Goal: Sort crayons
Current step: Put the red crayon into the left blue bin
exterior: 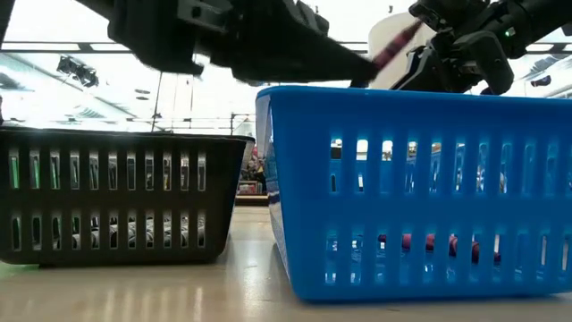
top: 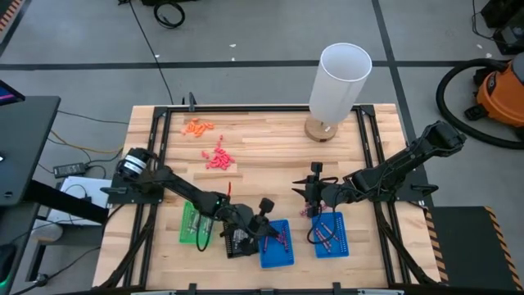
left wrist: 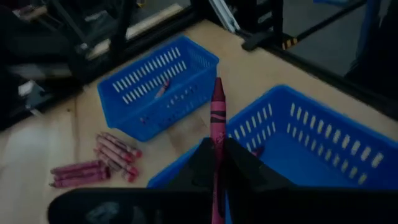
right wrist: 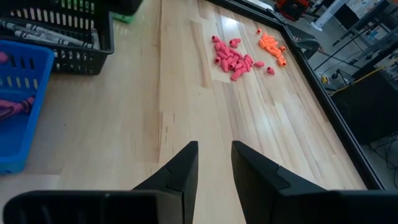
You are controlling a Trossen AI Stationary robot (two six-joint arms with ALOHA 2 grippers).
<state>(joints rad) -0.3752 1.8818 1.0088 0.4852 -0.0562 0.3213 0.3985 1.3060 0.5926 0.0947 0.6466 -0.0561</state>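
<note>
While the left hand (left wrist: 214,171) is clamped shut on a maroon crayon (left wrist: 217,118), that crayon slants up past the fingertips, its long axis at a steep angle to the fingers and its pointed tip leading away from the wrist. It hangs over the near blue tray (left wrist: 323,140), above the rim closest to the far blue tray (left wrist: 158,84). A few crayons lie inside that far tray, and a loose cluster of maroon crayons (left wrist: 99,162) lies on the desk (left wrist: 37,140) beside it. Further out, the right hand (right wrist: 214,165) hovers over bare desk with its fingers parted and nothing between them; pink pieces (right wrist: 232,59) and orange pieces (right wrist: 272,46) lie well beyond it.
</note>
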